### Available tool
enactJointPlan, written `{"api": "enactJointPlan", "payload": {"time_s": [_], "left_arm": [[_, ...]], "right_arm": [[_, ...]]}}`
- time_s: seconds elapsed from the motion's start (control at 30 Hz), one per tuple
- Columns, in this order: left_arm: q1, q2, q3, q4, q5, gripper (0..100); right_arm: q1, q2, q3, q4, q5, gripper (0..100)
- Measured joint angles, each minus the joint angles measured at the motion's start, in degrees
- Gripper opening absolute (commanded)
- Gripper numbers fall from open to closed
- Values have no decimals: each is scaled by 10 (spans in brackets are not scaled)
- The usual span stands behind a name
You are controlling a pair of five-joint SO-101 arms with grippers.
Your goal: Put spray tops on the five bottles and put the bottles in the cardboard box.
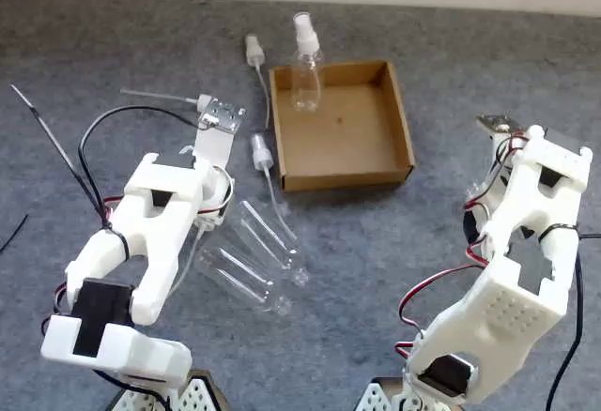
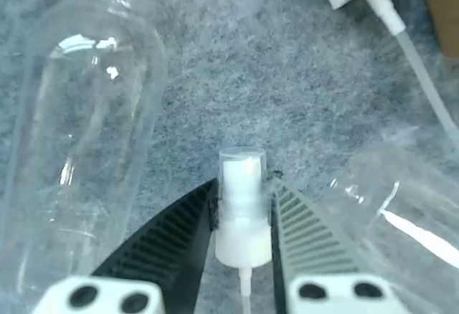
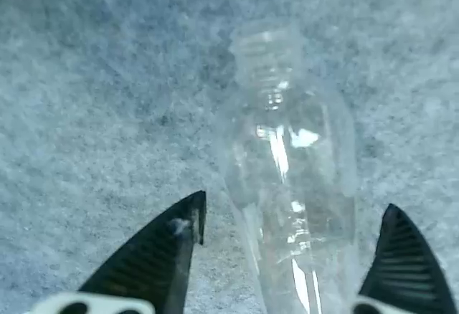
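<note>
My left gripper is shut on a white spray top, held just above the felt between two lying clear bottles. In the high view that gripper sits under the left arm, beside the uncapped bottles. My right gripper is open, its jaws either side of a lying uncapped bottle without touching it. A capped bottle stands in the cardboard box. Loose spray tops lie at the box's near left corner, beyond it and farther left.
The right arm stands right of the box and covers its own bottle from above. Black cables trail over the grey felt at the left. Long dip tubes stick out from the loose spray tops.
</note>
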Motion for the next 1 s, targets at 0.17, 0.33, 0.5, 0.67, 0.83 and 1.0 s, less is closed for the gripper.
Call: {"api": "enactJointPlan", "payload": {"time_s": [0.17,0.33,0.5,0.67,0.83,1.0], "left_arm": [[1,14,-1,-1,0,91],[2,61,-27,-4,2,37],[4,66,-32,-4,0,24],[4,66,-32,-4,0,22],[4,66,-32,-4,0,21],[4,68,-33,-4,0,22]], "right_arm": [[0,0,-25,11,-16,309],[-19,0,-52,25,-24,309],[-41,0,-53,25,-26,307],[-53,0,-53,4,-26,233],[-51,0,-53,-4,-26,113],[-37,0,-53,-6,-26,74]]}}
